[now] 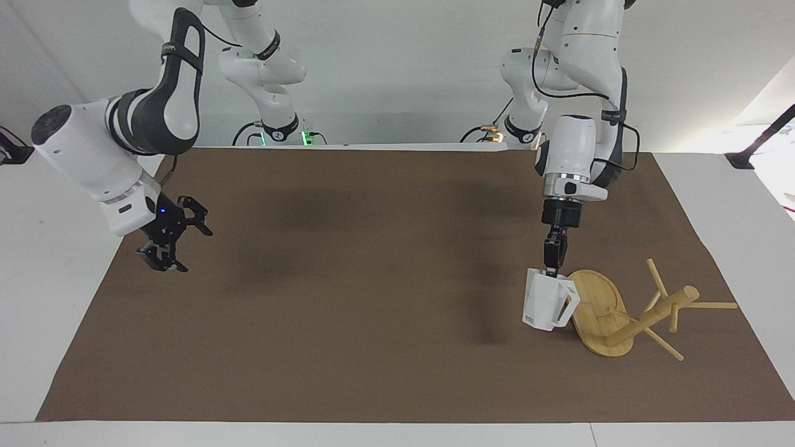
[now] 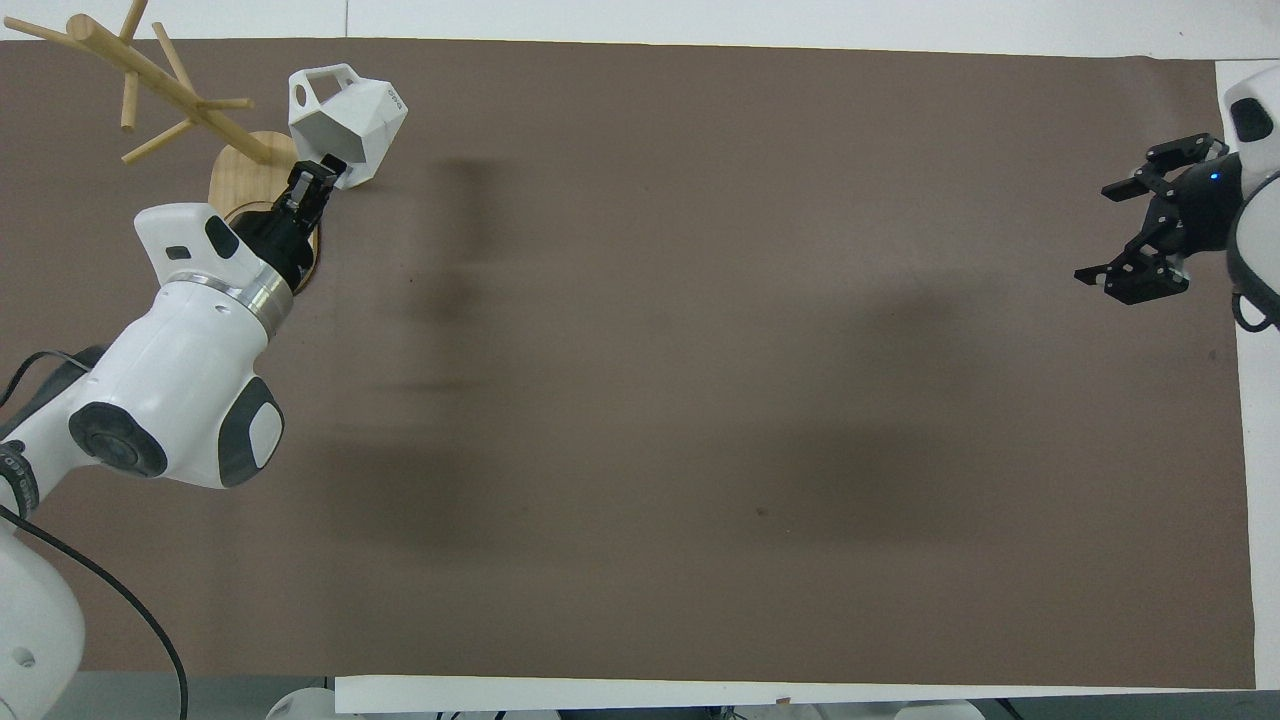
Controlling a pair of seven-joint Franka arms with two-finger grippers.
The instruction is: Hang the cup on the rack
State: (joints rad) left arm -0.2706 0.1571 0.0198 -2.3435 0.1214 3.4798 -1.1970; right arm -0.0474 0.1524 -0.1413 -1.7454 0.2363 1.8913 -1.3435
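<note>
The white faceted cup hangs from my left gripper, which is shut on its rim. The cup is held low over the brown mat, right beside the oval base of the bamboo rack, with its squared handle turned toward the rack. In the overhead view the cup lies just past the left gripper, beside the rack. The rack's post and thin pegs stick out toward the left arm's end of the table. My right gripper is open and empty over the mat's edge at the right arm's end, also seen from overhead.
A brown mat covers most of the white table. A black stand sits at the table's corner near the left arm's base.
</note>
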